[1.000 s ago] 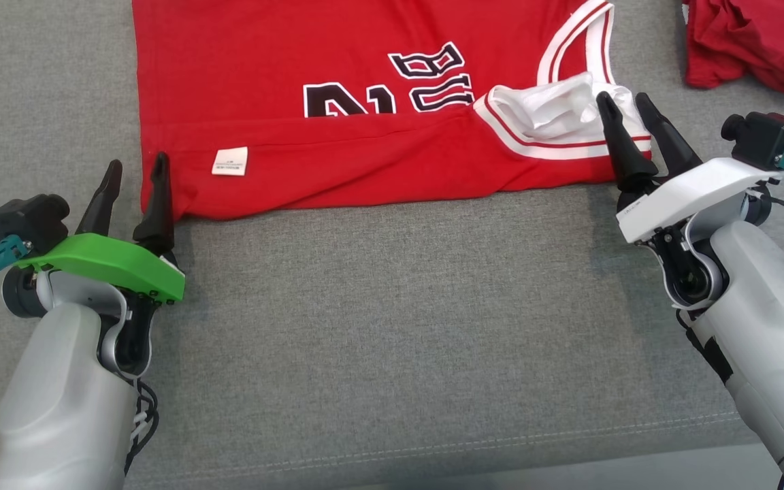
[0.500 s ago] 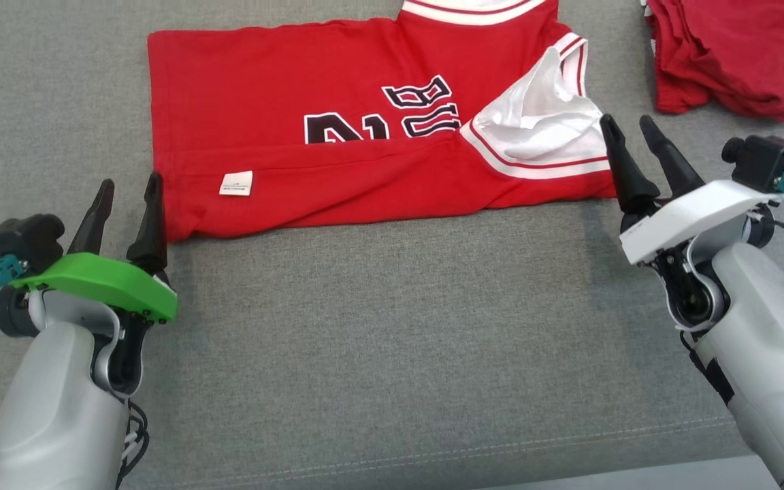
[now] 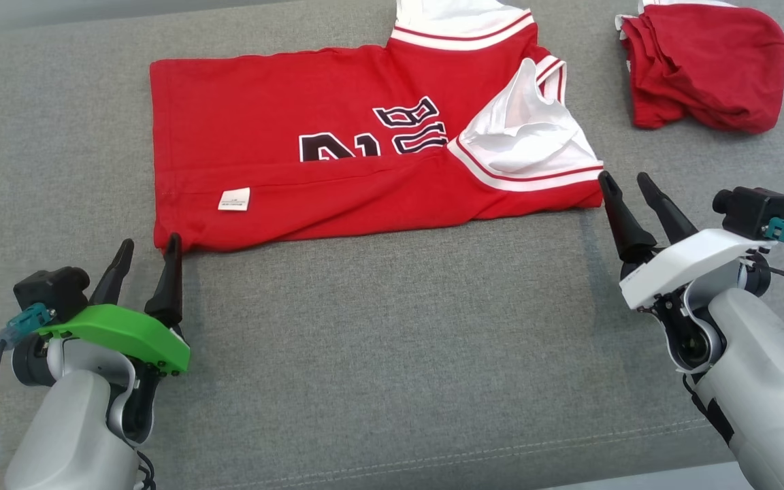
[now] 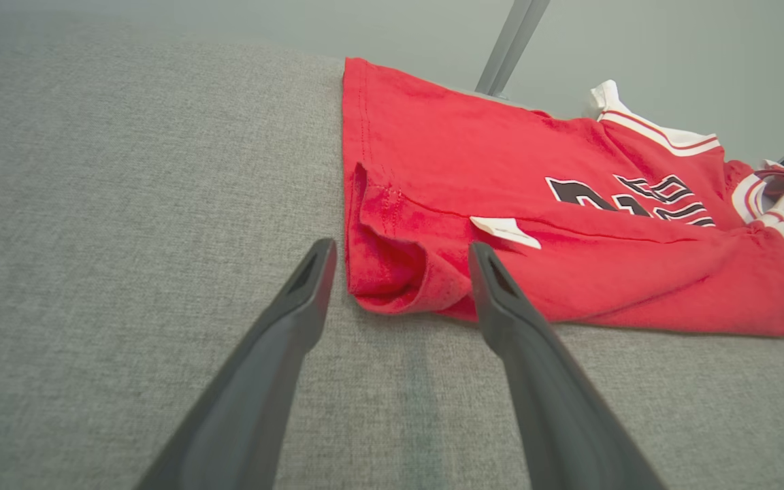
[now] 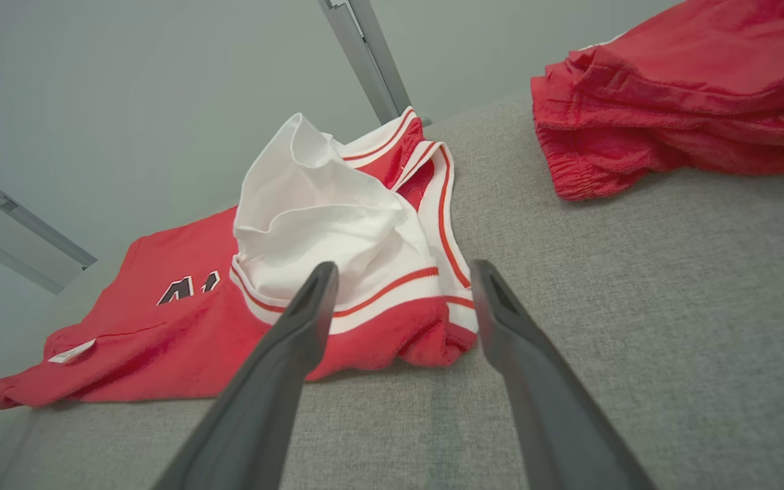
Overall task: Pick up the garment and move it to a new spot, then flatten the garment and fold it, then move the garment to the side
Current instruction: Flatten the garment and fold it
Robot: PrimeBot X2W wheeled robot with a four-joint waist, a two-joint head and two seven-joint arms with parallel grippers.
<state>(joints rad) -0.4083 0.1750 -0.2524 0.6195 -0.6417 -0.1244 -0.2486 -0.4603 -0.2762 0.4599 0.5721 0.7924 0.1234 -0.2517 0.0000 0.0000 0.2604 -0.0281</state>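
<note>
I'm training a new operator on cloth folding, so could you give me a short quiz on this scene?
1. True or false: the left gripper and the right gripper are both open and hold nothing.
2. Where does the crumpled red garment lie relative to the jersey? A) on top of it B) apart from it, on the robot's right C) on the robot's left
3. Fill in: the jersey's near edge is folded over, showing a small white ____.
Key: 1 true; 2 B; 3 label.
</note>
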